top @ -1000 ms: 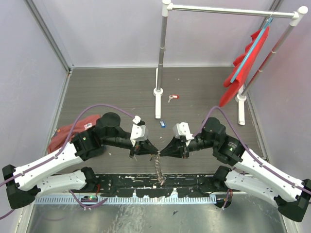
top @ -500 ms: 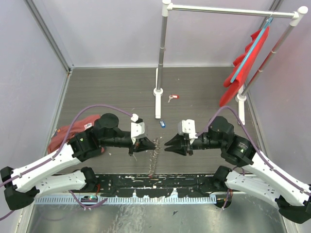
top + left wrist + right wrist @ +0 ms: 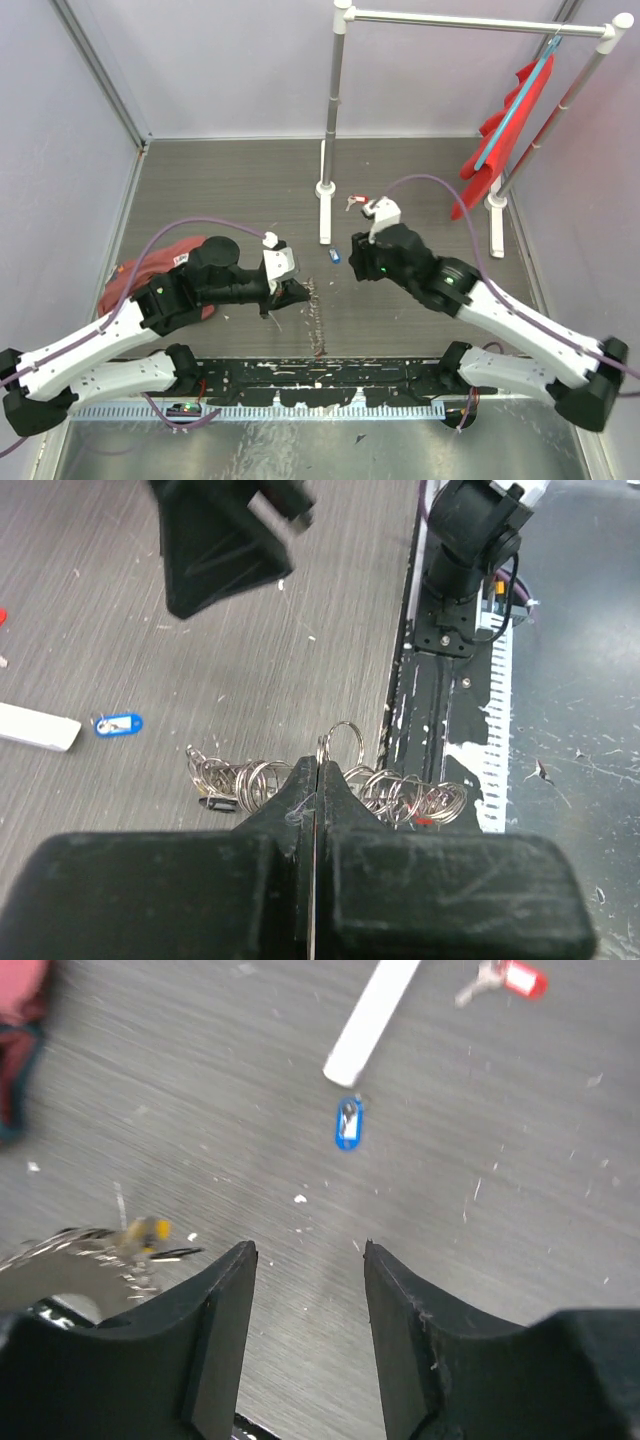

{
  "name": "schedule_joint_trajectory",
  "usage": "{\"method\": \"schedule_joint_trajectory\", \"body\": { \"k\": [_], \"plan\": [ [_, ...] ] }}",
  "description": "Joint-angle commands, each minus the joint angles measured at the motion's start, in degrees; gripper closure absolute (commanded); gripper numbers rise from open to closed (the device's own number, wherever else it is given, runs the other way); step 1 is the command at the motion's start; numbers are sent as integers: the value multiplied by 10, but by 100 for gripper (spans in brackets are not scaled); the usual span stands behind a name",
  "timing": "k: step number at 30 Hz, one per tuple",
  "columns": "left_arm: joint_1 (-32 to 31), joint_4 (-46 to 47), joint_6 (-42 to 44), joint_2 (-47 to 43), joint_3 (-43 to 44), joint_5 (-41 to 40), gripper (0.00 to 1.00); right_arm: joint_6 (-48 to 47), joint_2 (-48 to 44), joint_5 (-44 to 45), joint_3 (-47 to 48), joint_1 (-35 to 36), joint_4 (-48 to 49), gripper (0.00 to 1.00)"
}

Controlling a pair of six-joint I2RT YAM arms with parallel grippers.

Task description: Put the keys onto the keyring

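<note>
item 1. left tool (image 3: pixel 317 775): fingers pressed together, pinching a loop of the keyring (image 3: pixel 245 780) well above the counter (image 3: pixel 220 190), near its front edge. the coil's loops fanned out to both sides of the fingertips in the left wrist view, and its hanging ends reached down to the counter.

item 2. keyring: silvery wire coil, held as above. a yellow-tagged key (image 3: pixel 150 1230) sat on it, seen at the left edge of the right wrist view. a small dark piece and a small red piece also showed among the loops; what they were could not be told.

item 3. right tool (image 3: pixel 308 1260): fingers spread apart, nothing between them, over bare counter and apart from the keyring.

item 4. blue key (image 3: pixel 347 1125): flat on the counter, loose, just beyond the right tool's fingertips and just beside the end of the rack's white foot (image 3: pixel 375 1015).

item 5. red key (image 3: pixel 510 980): flat on the counter, loose, farther back than the blue key, on the right side of the foot.

item 6. rack (image 3: pixel 333 110): upright metal frame at the back of the counter, with a red garment (image 3: pixel 505 130) hung from its right end.

item 7. red cloth (image 3: pixel 122 280): bunched on the counter at the left, partly under the left arm.
</note>
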Motion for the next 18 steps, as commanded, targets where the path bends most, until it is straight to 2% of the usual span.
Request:
{"method": "schedule_joint_trajectory", "body": {
  "k": [1, 6, 13, 18],
  "plan": [
    [-1, -32, 6, -19, 9, -26, 100, 86, 100, 17, 34, -16, -30, 47],
    [-1, -34, 21, -45, 0, -32, 100, 108, 153, -128, 19, -80, 32, 46],
    [-1, -22, 32, -69, -6, -22, 100, 58, 52, -182, -39, -89, 122, 42],
    [-1, 17, 36, -91, -19, 4, 100, -1, -13, -270, -68, -89, 185, 43]
  ]
}}
